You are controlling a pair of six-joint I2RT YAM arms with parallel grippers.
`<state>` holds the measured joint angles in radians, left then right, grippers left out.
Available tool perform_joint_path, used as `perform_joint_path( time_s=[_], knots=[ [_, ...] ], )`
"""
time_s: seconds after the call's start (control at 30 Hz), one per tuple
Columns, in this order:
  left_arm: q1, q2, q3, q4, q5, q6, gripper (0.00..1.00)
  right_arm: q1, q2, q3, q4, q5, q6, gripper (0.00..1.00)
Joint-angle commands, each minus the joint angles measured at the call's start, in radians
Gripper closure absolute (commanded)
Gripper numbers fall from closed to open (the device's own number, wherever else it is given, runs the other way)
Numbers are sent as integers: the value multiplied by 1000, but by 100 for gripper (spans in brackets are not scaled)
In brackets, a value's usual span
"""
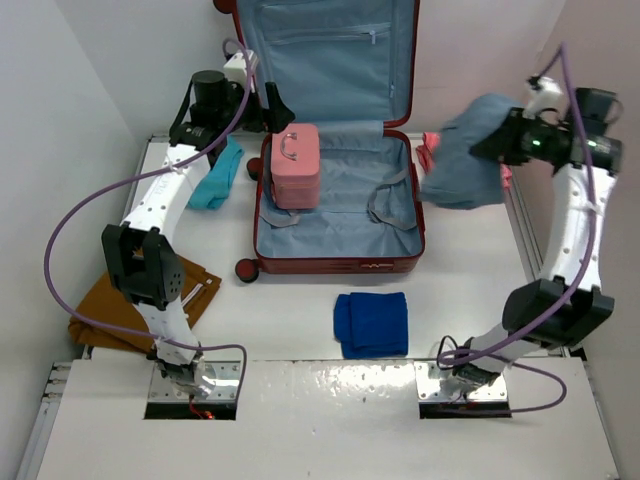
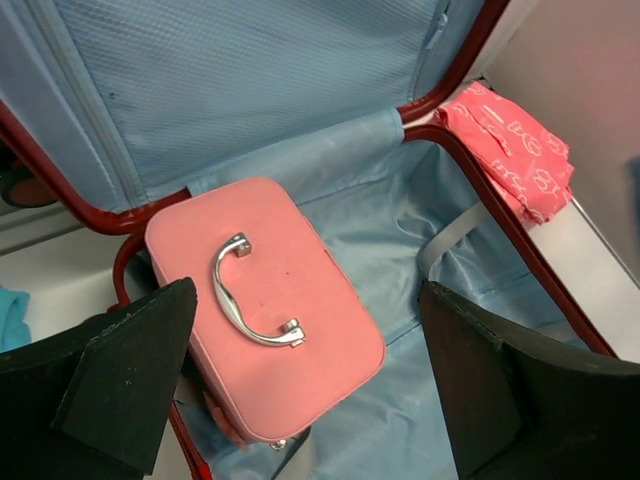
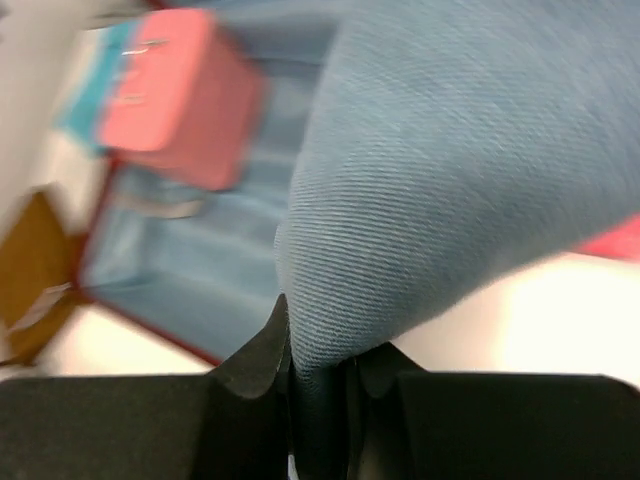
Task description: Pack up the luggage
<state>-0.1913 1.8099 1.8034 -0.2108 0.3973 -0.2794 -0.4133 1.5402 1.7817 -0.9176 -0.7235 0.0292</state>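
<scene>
As the luggage (image 1: 340,232) lay open between the arms, its bare right half faced the loaded gripper.
Left gripper (image 1: 262,108), fingers wide and empty, hung above the pink case (image 1: 296,165) in the left half; right gripper (image 3: 318,362), clamped on a blue-grey garment (image 1: 462,152), stood just right of the luggage rim.

Left pincer (image 2: 310,380) gapes wide over the luggage (image 1: 330,266)'s left edge. Right pincer (image 3: 318,355), raised beside its right edge, clamps grey-blue cloth (image 3: 450,170).
</scene>
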Motion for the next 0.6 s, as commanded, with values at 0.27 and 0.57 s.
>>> perform_joint_path(
  time_s=[0.27,0.57],
  knots=[
    [12,-116,-70,82,-55,26,2,391,204,-48,621,-212,587,100],
    [49,-116,-110,91,-55,26,2,504,564,36,845,-171,802,100]
  ],
)
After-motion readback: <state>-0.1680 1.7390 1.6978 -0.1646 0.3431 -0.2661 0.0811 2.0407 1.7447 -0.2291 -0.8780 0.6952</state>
